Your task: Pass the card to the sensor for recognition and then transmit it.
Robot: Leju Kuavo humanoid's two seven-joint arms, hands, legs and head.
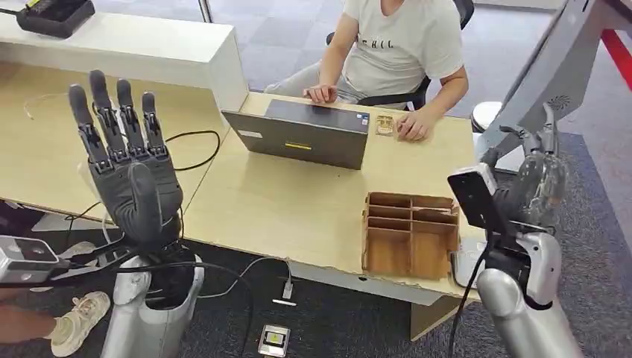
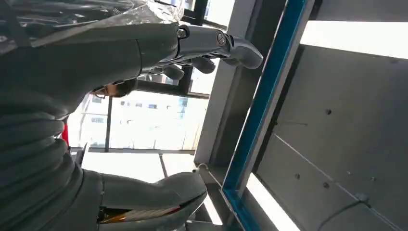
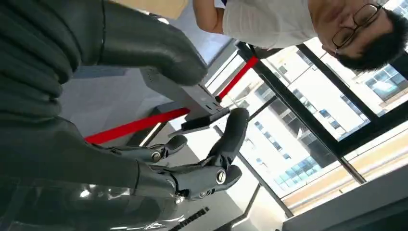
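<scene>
A: Left hand (image 1: 127, 175)?

B: Raised beside the laptop (image 1: 302, 134), fingers (image 2: 207, 48) spread and straight, holding nothing; likely kept clear.

A: Right hand (image 1: 536, 186)?

B: Lifted beyond the wooden organizer (image 1: 410, 235) toward the grey sensor stand (image 1: 555, 67). Fingers (image 3: 226, 144) part-curled; I cannot tell whether they hold the card. Card not identifiable.

A: Surface (image 1: 291, 205)?

B: A person (image 1: 395, 52) sits behind the laptop.
</scene>
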